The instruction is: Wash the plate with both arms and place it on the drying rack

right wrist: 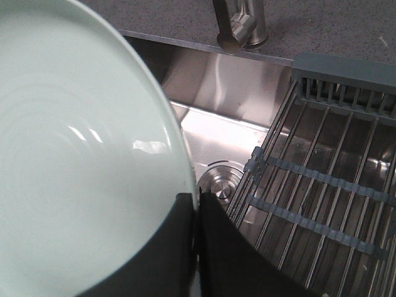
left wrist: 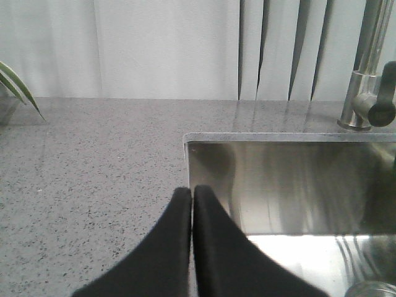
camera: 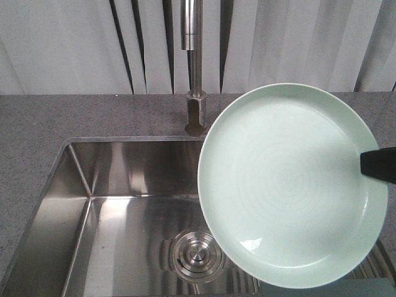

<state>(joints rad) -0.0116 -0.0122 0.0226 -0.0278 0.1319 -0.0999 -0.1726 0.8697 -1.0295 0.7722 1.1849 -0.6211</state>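
Right end effector (right wrist: 195, 201) clenched on the rim of the plate (camera: 291, 185), which is held tilted over the right half of the sink (camera: 124, 204) (basin open to its left); drying rack (right wrist: 322, 185) just right. Left end effector (left wrist: 193, 207) pinched together, empty, above the counter (left wrist: 93, 173) at the sink's left edge.

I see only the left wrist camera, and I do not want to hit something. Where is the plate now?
Observer: The right gripper clamps the plate by its rim, above the sink.
Operator: Is the rack free?
Observer: The rack lies across the right side of the sink. Its visible rods carry nothing.
Operator: Does water run?
Observer: No stream shows below the tap in the front view.
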